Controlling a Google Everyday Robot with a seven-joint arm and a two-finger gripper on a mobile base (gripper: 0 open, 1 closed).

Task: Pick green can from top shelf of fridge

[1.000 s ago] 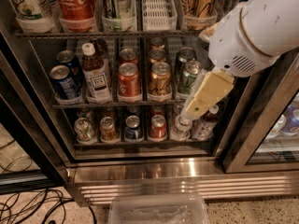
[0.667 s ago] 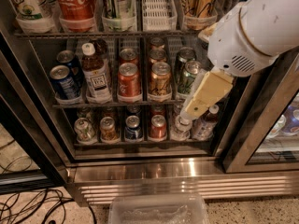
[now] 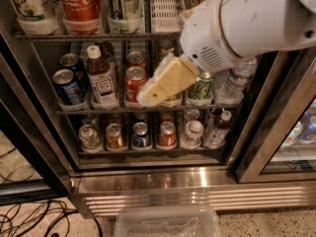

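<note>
Matt cream plastic jaws before the middle rack [image 3: 69, 112]; brushed stainless fridge [image 3: 163, 181] frame; glossy aluminium cans [image 3: 135, 80].

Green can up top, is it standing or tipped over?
Standing: the green can is upright in its tray on the top shelf. The gripper is lower, before the middle rack.

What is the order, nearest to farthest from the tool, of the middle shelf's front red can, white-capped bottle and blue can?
From the tool, in front of the middle shelf:
1. Front red can, just to its left.
2. White-capped bottle, further left.
3. Blue can, far left.
</note>
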